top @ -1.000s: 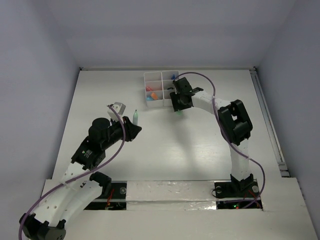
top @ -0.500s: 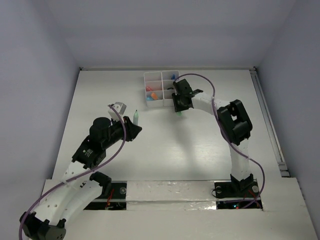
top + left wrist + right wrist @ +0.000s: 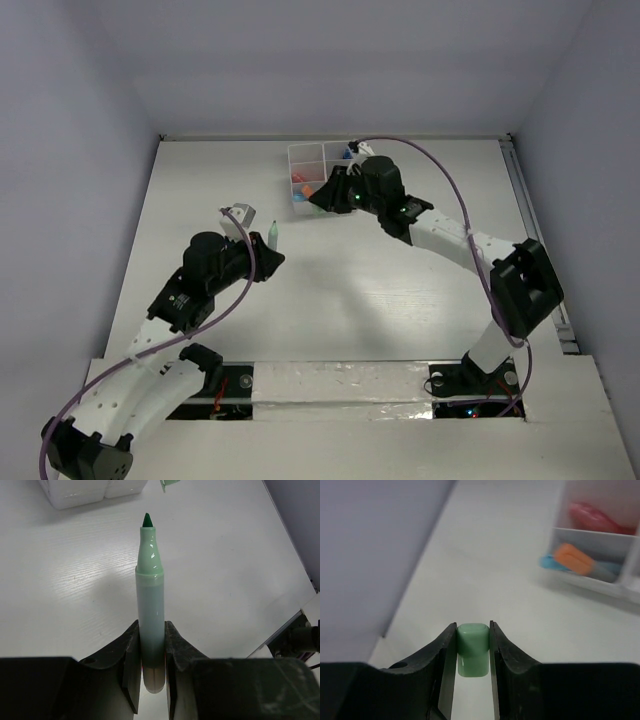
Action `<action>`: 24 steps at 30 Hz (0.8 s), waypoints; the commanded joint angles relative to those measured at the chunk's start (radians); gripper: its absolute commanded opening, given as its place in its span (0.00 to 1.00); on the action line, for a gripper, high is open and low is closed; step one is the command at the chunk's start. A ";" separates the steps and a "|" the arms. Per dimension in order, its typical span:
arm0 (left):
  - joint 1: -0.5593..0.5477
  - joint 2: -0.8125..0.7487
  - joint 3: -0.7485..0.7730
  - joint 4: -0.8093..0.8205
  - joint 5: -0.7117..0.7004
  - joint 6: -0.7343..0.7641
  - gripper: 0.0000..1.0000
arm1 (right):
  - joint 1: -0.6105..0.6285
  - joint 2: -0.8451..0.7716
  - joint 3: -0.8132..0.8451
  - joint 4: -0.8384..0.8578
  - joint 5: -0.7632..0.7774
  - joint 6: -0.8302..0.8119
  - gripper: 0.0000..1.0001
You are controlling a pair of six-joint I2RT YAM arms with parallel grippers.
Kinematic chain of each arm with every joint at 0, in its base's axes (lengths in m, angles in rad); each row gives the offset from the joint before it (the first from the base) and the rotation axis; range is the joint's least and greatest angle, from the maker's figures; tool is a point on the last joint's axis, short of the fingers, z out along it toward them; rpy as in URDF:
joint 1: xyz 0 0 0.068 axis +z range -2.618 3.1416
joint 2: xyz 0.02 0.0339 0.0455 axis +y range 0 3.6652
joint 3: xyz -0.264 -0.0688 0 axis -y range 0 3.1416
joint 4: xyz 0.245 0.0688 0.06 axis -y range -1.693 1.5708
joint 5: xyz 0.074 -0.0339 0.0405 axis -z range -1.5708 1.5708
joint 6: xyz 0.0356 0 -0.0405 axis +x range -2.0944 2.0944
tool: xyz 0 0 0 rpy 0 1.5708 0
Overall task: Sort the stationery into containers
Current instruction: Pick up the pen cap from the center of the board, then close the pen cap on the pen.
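Note:
My left gripper [image 3: 264,256] is shut on the barrel of a pale-green marker [image 3: 150,595]. The marker is uncapped, with its dark green tip pointing away from me above the table. It also shows in the top view [image 3: 271,233]. My right gripper [image 3: 319,197] is shut on a small pale-green cap [image 3: 473,647], held above the table beside the near-left corner of the white organiser box [image 3: 306,178]. The cap's edge shows at the top of the left wrist view [image 3: 169,484]. The scissors are not in view.
The organiser box [image 3: 625,587] holds a pink item [image 3: 597,519], an orange bit [image 3: 574,559] and a light-blue item [image 3: 549,562]; something blue shows in its far right compartment [image 3: 347,153]. The box corner shows in the left wrist view [image 3: 85,490]. Grey walls border the table.
My right arm has stretched out and its wrist has turned, so the gripper with the cap now points left toward the marker. My left gripper has barely moved.

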 commanded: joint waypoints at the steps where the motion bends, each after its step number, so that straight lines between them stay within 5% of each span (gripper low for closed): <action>1: 0.007 0.001 0.013 0.048 0.013 0.014 0.00 | 0.074 -0.021 -0.009 0.273 -0.041 0.181 0.00; 8: 0.007 0.034 0.014 0.048 0.025 0.015 0.00 | 0.140 0.042 0.042 0.419 -0.076 0.297 0.00; 24: 0.007 0.044 0.014 0.049 0.027 0.018 0.00 | 0.196 0.029 0.060 0.379 -0.016 0.251 0.00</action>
